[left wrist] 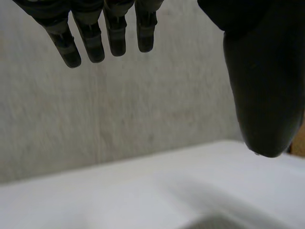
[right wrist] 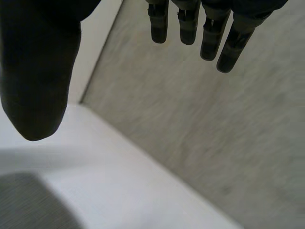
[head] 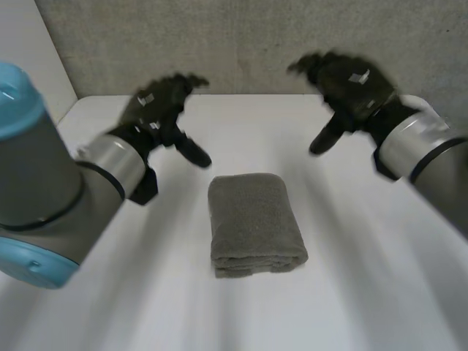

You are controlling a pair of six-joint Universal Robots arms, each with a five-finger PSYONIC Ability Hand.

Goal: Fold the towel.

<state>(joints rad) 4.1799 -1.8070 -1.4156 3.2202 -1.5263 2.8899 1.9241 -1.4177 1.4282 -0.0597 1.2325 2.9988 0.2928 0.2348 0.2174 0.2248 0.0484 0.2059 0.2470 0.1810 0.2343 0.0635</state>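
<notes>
- Towel: grey terry cloth towel lies folded into a compact stack on white table; folding looks finished.
- Left hand and right hand hover apart above it, fingers spread, holding nothing.

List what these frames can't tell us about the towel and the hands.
- towel, head view: underside hidden by its own bulk; layers too small to count.
- Towel, right wrist view: a corner shows below the thumb, the rest is cut off by the frame edge.
- left hand, right hand, wrist views: palms cut off by the frame edge.
</notes>
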